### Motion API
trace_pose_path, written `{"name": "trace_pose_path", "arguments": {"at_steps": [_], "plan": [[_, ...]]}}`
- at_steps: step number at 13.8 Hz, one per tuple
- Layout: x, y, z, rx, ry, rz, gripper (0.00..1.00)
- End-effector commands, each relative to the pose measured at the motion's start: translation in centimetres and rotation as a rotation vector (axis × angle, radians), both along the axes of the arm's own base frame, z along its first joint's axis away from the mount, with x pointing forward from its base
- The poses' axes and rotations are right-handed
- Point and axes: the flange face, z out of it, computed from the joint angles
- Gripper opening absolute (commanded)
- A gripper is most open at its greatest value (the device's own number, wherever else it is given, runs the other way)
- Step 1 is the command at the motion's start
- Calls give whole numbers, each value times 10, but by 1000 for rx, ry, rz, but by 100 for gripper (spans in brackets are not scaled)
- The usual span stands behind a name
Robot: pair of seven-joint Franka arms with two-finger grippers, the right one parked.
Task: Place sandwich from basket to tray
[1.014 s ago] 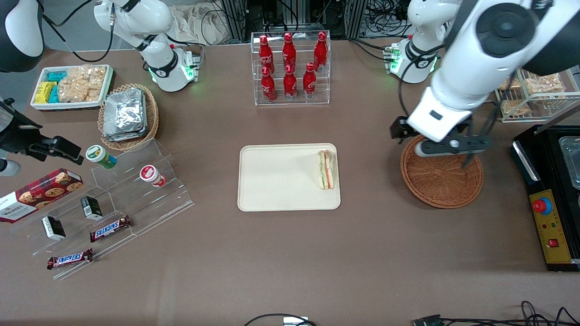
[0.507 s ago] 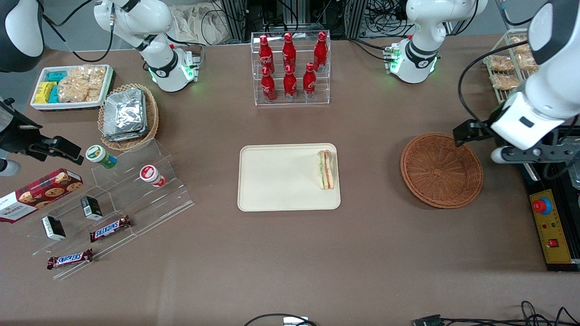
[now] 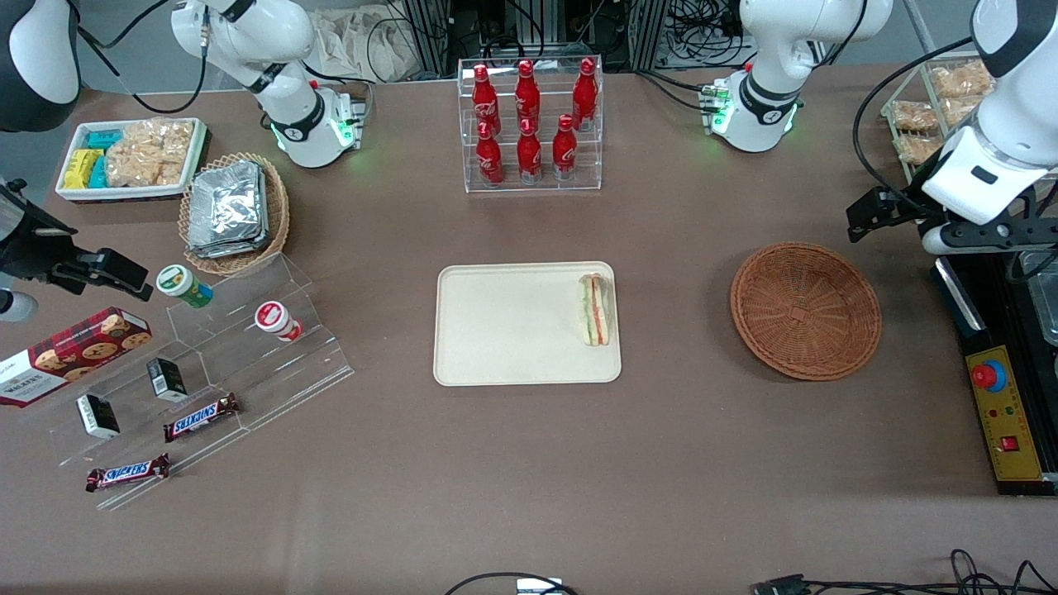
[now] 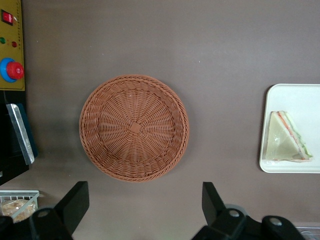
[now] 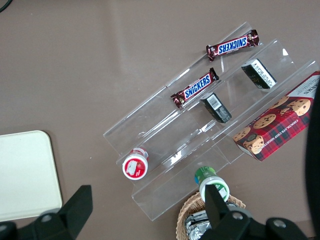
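Note:
The sandwich (image 3: 595, 310) (image 4: 287, 137) lies in the cream tray (image 3: 496, 330) (image 4: 300, 97), at the tray's end nearest the basket. The reddish-brown wicker basket (image 3: 806, 310) (image 4: 134, 127) holds nothing. My left gripper (image 3: 992, 240) (image 4: 145, 205) hangs high above the table at the working arm's end, off to the side of the basket. It is open wide, with nothing between its fingers (image 4: 75, 200).
A black device with a red stop button (image 3: 989, 376) (image 4: 12, 70) stands beside the basket. A wire rack of snacks (image 3: 934, 116) sits farther back. The cola bottle rack (image 3: 529, 124) stands farther from the camera than the tray. A foil-pack basket (image 3: 235, 211) and an acrylic stand (image 3: 248, 347) lie toward the parked arm's end.
My left arm has swung from above the basket out toward the working arm's end of the table, uncovering the whole basket. The sandwich and the tray have not moved.

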Motion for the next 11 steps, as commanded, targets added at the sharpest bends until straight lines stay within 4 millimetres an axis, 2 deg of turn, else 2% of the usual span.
{"name": "trace_pose_path", "arguments": {"at_steps": [1,5,11], "plan": [[13,4,16,38,15,-4,100],[22,1,27,77,24,-12,100],[22,1,26,74,31,-19,100]]}}
